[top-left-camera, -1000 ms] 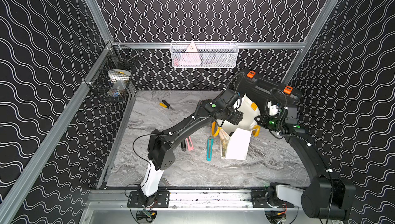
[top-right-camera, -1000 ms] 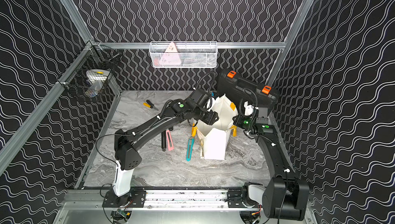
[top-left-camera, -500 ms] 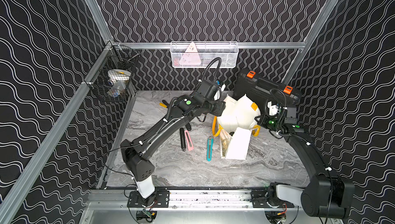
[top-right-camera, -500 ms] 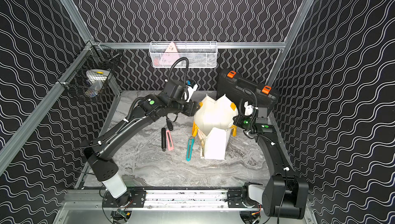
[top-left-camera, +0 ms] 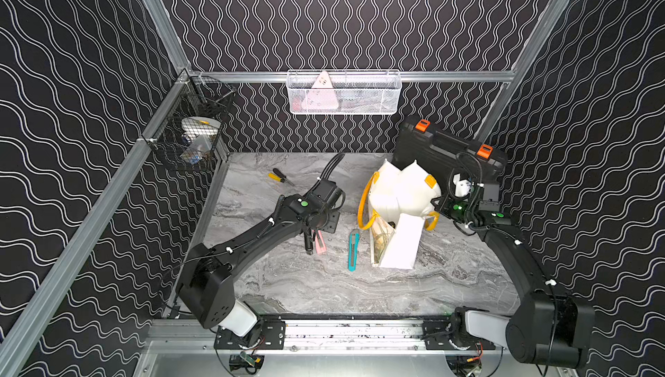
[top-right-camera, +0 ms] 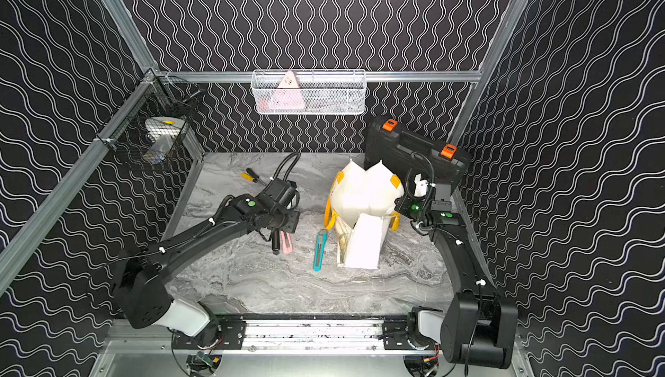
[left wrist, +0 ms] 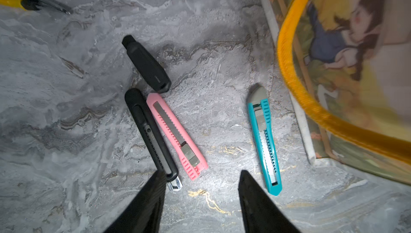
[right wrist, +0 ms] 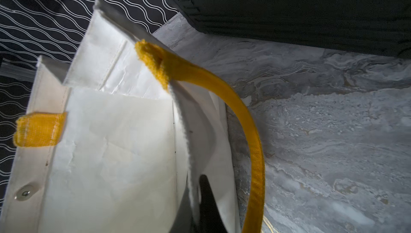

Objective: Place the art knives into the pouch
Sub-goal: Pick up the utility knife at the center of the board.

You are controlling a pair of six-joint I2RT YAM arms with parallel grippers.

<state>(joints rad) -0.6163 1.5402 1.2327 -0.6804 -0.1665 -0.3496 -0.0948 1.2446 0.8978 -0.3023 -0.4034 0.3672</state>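
You can reach the pouch (top-left-camera: pixel 397 245) from above. The black case (top-left-camera: pixel 431 145) blocks its back; the right gripper (top-left-camera: pixel 436 209) pinches one side's rim. On the printed side a yellow handle (top-left-camera: pixel 363 206) bulges out, the teal knife (top-left-camera: pixel 353 251) lies near, then bare table (top-left-camera: pixel 324 285).

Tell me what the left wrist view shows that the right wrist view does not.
Only the left wrist view: a black knife, a pink knife and a teal knife lying on the table, a screwdriver, the picture on the pouch, the open left tool. Only the right wrist view: the white inside of the pouch, a black case, the right tool shut on the rim. Both: the pouch, its yellow handle, the grey table.
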